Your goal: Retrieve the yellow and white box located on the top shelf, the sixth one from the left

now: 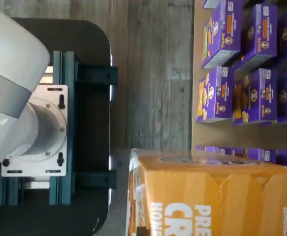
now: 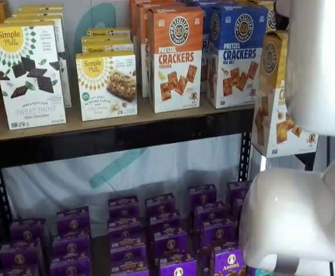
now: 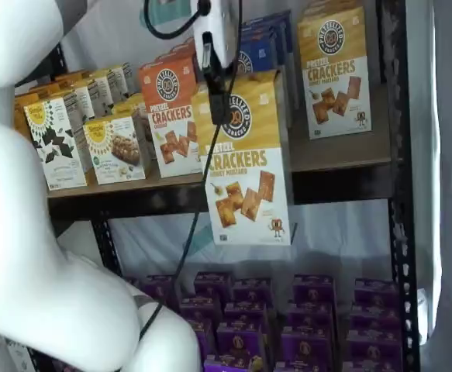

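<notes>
The yellow and white box [image 3: 245, 163] hangs in the air in front of the top shelf [image 3: 342, 155], its bottom end below the board's front rail. My gripper [image 3: 217, 105] comes down from above and is shut on the box's mustard-yellow top. In a shelf view the box [image 2: 275, 100] shows at the right, off the shelf [image 2: 98, 129] and partly hidden by the white arm [image 2: 316, 63]. In the wrist view the box's yellow top [image 1: 217, 196] fills the near part of the picture.
On the top shelf stand white Simple Mills boxes [image 2: 26, 75], an orange Pretzel Crackers box [image 2: 176, 60], a blue one [image 2: 236, 54] and another yellow box [image 3: 334, 70]. Purple boxes [image 3: 249, 310] fill the lower level. The arm's white body [image 3: 47, 271] stands at the left.
</notes>
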Motion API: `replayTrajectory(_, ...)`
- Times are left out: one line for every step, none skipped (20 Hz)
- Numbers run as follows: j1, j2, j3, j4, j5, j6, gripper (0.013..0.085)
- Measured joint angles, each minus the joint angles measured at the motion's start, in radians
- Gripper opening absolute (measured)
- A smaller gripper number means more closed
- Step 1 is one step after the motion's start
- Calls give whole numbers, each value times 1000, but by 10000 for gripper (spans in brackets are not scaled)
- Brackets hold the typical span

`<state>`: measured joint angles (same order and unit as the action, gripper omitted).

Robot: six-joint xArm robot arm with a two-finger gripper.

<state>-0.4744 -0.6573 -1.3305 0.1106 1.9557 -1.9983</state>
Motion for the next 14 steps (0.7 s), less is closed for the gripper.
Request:
replayTrajectory(8, -5, 7, -1, -3, 7, 570)
replayTrajectory(15, -10, 14, -2, -7, 15, 570)
replayTrajectory(23, -15, 20, -2, -10, 22, 570)
replayTrajectory(26, -16, 23, -2, -10, 26, 570)
replayTrajectory(31, -18, 26, 0, -12, 31, 570)
replayTrajectory(34, -18, 27, 0, -12, 34, 570)
replayTrajectory(37, -18, 28, 1, -12, 37, 570)
replayTrajectory(38, -17, 28, 1, -12, 39, 570)
replayTrajectory(39, -16, 28, 1, -12, 40, 570)
replayTrajectory(40, -16, 28, 0, -14, 40, 570)
replayTrajectory(41, -15, 28, 0, -15, 41, 570)
replayTrajectory(41, -14, 27, -1, -15, 41, 570)
replayTrajectory(42, -12, 26, -3, -15, 41, 570)
replayTrajectory(42, -10, 24, -4, -14, 41, 570)
